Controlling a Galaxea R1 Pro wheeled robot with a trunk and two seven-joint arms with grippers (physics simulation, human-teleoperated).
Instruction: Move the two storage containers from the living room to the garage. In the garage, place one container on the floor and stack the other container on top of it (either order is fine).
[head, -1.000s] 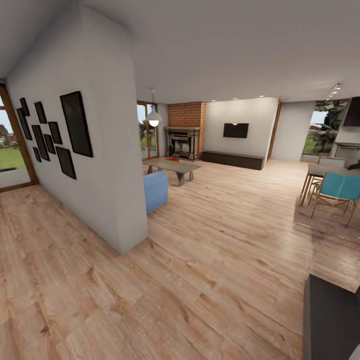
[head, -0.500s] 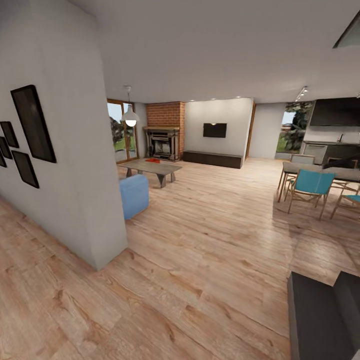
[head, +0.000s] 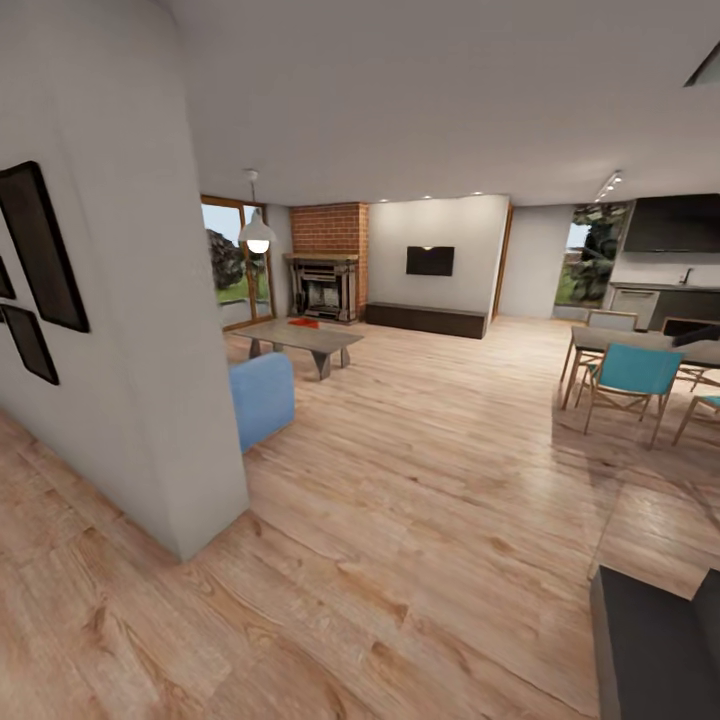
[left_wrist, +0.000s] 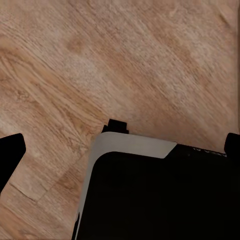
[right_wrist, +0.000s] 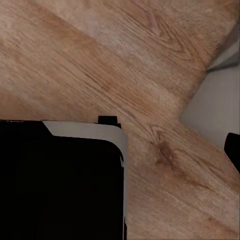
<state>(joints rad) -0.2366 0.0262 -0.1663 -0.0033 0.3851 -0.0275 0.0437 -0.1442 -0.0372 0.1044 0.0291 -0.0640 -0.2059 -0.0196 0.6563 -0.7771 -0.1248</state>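
Head view across the living room: light wood-plank floor (head: 420, 520), with a white partition wall (head: 130, 330) close at hand bearing dark picture frames (head: 40, 250). Beyond the wall's corner lie a blue sofa end (head: 262, 398), then the grey low coffee table, behind which a small red-orange shape (head: 305, 322), too small to resolve, may be the storage containers. Past the table stand a brick fireplace (head: 330, 262) and a white pendant lamp (head: 258, 238). Both wrist views look down on planks and the dark robot base (left_wrist: 160, 195). Both hands are apart. Judged step: approach; round the wall's corner widely, keep off the sofa, and stop square to the red-orange shape.
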